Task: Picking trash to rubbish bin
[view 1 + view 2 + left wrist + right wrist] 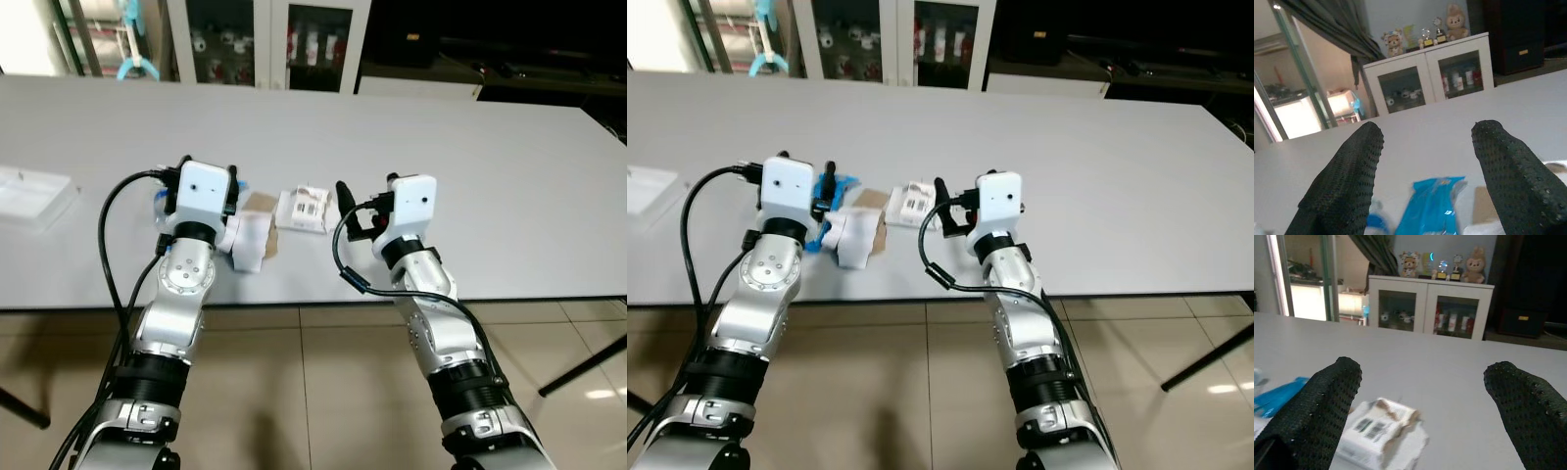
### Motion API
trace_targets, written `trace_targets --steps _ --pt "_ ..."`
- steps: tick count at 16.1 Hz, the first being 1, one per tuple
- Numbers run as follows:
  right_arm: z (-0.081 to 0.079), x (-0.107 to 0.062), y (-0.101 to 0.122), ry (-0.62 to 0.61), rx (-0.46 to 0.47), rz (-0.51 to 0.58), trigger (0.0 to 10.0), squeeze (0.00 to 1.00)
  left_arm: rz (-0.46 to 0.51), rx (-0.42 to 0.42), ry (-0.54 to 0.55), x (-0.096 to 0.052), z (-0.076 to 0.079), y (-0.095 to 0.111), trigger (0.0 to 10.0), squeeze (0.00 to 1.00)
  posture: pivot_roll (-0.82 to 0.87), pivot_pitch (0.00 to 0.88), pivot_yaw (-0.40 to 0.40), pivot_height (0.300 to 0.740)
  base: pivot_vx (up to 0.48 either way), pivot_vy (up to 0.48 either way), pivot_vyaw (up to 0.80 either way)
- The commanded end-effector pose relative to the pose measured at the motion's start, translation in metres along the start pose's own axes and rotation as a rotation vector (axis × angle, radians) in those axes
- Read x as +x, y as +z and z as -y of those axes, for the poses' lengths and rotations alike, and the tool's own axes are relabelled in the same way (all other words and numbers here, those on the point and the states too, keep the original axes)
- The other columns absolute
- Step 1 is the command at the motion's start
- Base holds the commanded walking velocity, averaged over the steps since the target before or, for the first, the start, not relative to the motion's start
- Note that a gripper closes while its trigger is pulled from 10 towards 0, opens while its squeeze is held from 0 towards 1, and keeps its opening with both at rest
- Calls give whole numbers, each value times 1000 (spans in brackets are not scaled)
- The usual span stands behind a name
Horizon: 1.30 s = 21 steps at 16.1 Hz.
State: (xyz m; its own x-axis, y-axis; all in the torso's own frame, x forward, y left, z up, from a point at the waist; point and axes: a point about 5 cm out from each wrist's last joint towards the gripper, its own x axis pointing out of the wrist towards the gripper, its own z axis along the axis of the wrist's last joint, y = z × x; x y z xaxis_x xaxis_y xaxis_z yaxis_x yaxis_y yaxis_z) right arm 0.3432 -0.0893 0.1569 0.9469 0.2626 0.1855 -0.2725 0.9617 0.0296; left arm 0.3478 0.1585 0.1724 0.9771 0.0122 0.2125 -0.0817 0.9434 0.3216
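Spreading wide and holding nothing, your left gripper (1425,171) hovers low over the white table (470,157), with a blue wrapper (1437,205) just ahead of its fingers. Your right gripper (1425,406) is equally open and empty, above and to the right of a crumpled white carton (1381,433) with a barcode. Between them lie white paper and brown cardboard (872,201). A clear plastic box (34,196) sits well off to your left.

You have a pale grey table (490,176) under silver arms with white wrist housings. The fingers (1347,181) are black with a fine dotted texture. The wrapper (1435,213) is bright blue, the crumpled packet (1383,433) white with brown torn edges and a black barcode. The cabinet (1430,308) behind is white.
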Motion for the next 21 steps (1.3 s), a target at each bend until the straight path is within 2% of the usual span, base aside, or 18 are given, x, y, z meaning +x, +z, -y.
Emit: trace_targets --steps 1,21 --pt "12 -1 4 -32 -1 13 10000 0 9 -5 -30 0 11 4 10000 0 21 39 -83 740 337 0 0" --pt "9 0 5 -13 5 21 10000 0 14 -4 -31 1 10 5 10000 0 23 37 -82 740 338 0 0"
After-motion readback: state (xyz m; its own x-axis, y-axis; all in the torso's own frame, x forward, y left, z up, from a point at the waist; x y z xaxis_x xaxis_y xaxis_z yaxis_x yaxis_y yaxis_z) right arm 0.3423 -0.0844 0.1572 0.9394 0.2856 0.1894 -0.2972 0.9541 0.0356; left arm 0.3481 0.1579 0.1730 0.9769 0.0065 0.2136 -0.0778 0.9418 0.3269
